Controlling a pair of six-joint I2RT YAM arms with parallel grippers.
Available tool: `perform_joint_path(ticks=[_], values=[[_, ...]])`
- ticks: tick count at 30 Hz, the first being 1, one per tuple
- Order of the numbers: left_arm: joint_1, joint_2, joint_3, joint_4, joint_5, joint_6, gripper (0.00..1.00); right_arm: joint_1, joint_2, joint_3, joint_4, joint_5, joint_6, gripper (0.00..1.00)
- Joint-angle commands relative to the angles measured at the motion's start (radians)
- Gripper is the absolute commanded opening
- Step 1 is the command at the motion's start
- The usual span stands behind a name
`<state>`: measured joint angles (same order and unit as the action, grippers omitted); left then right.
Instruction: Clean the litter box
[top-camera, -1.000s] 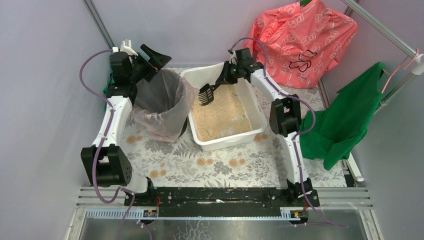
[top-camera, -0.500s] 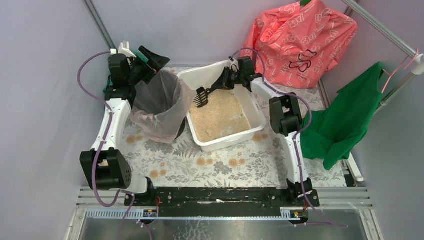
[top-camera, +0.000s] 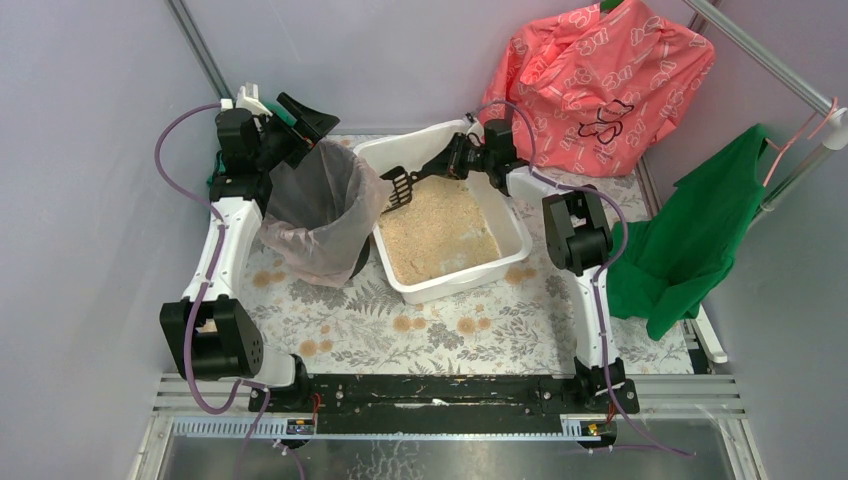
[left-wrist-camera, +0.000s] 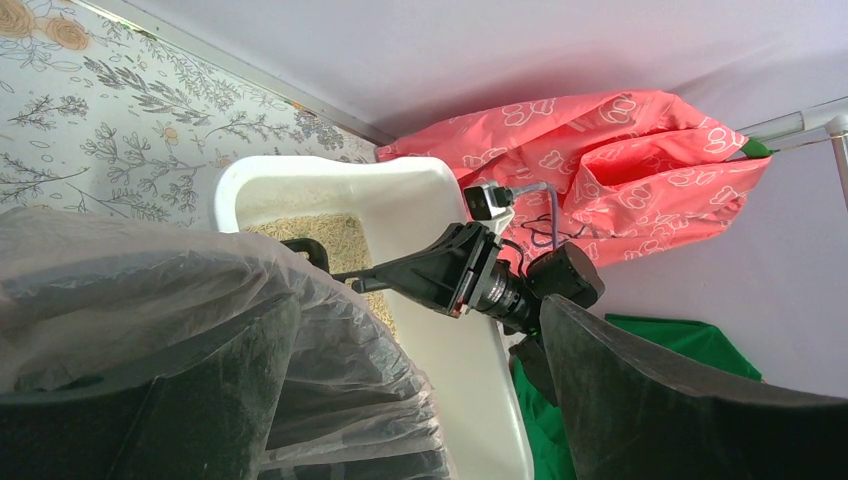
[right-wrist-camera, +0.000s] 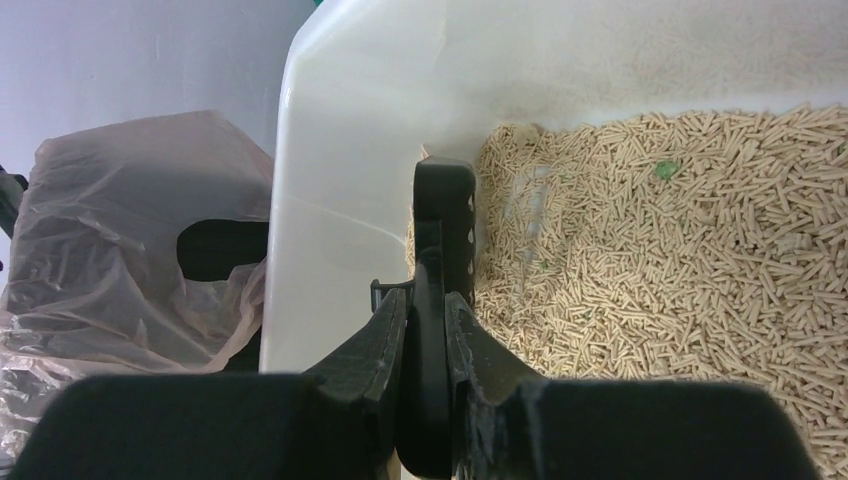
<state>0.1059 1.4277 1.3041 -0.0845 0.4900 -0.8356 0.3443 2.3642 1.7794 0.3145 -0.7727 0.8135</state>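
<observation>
The litter box (top-camera: 455, 285) is a white tub of tan pellets at the middle of the floral mat; its rim (left-wrist-camera: 330, 180) and inner wall (right-wrist-camera: 340, 170) also show in the wrist views. My right gripper (top-camera: 455, 160) (right-wrist-camera: 425, 300) is shut on the handle of a black slotted scoop (top-camera: 398, 186) (right-wrist-camera: 443, 215). The scoop head hangs over the box's far-left corner, beside the bin. My left gripper (top-camera: 300, 125) (left-wrist-camera: 420, 400) stands open at the far rim of the black bag-lined bin (top-camera: 320, 200) (left-wrist-camera: 150, 300). One finger (left-wrist-camera: 650, 400) is bare; the clear bag veils the other side.
A pink patterned bag (top-camera: 600, 80) leans on the back wall right of the box. Green cloth (top-camera: 690, 240) hangs from a metal pole (top-camera: 790, 165) at the right. Grey walls close in the left and back. The bin stands against the box's left side.
My right gripper has turned, turning the scoop head with it near the box's left rim by the bin. The left arm barely moved.
</observation>
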Motion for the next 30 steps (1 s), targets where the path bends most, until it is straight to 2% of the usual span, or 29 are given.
perform_joint_path(ticks=[1, 12, 22, 30], values=[[0.007, 0.006, -0.002, 0.044, 0.016, -0.001, 0.99, -0.022, -0.074, -0.055, 0.038, -0.079, 0.079, 0.0], [0.006, 0.018, -0.005, 0.072, 0.028, -0.015, 0.99, -0.068, -0.176, -0.144, 0.077, -0.065, 0.097, 0.0], [0.006, 0.025, -0.01, 0.08, 0.045, -0.02, 0.99, -0.084, -0.261, -0.181, 0.011, -0.031, 0.045, 0.0], [0.005, 0.04, -0.018, 0.109, 0.057, -0.029, 0.99, -0.16, -0.375, -0.374, 0.132, -0.042, 0.105, 0.0]])
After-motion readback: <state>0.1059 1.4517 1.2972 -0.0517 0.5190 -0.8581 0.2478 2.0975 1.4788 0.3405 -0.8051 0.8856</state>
